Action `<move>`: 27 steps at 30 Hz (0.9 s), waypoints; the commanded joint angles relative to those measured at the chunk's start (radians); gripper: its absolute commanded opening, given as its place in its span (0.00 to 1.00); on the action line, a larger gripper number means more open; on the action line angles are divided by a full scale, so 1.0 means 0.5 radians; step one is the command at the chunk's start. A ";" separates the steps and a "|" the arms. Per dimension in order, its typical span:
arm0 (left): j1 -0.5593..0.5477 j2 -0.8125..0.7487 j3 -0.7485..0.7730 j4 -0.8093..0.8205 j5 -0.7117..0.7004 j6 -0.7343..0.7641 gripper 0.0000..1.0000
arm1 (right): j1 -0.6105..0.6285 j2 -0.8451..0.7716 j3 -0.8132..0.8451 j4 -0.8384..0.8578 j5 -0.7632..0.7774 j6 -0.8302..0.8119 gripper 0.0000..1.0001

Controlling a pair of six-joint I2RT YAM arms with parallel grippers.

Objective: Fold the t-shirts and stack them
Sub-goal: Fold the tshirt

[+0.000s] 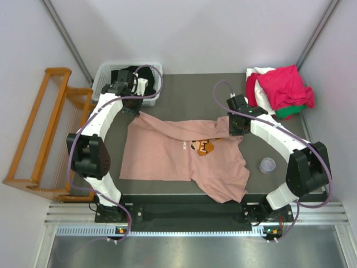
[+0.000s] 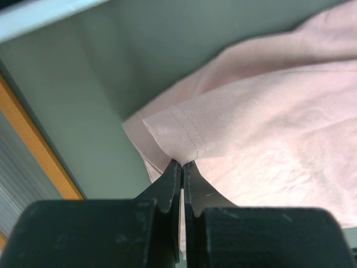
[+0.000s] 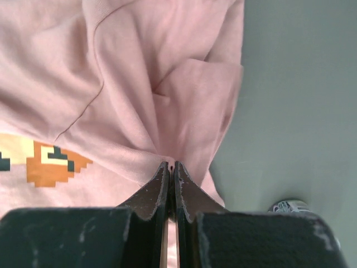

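The dusty-pink t-shirt (image 1: pixel 184 159) with a pixel-art figure lies spread on the dark table, its far edge pulled up and stretched between both grippers. My left gripper (image 1: pixel 135 112) is shut on its far-left hemmed corner (image 2: pixel 184 137), near the basket. My right gripper (image 1: pixel 234 126) is shut on a bunched fold at its far-right edge (image 3: pixel 178 111). The orange pixel figure (image 3: pixel 53 164) shows left of the right fingers. A pile of crimson-pink (image 1: pixel 287 86), white (image 1: pixel 257 75) and green (image 1: pixel 293 110) shirts sits at the far right corner.
A white basket (image 1: pixel 106 75) stands at the far left corner, under the left arm. A wooden rack (image 1: pixel 42 134) stands left of the table. A small clear round lid (image 1: pixel 269 165) lies on the table near the right arm; it also shows in the right wrist view (image 3: pixel 290 206).
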 commanded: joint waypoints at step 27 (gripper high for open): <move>0.135 -0.105 -0.342 0.076 0.262 -0.145 0.58 | 0.085 0.226 0.484 -0.108 -0.088 0.132 0.41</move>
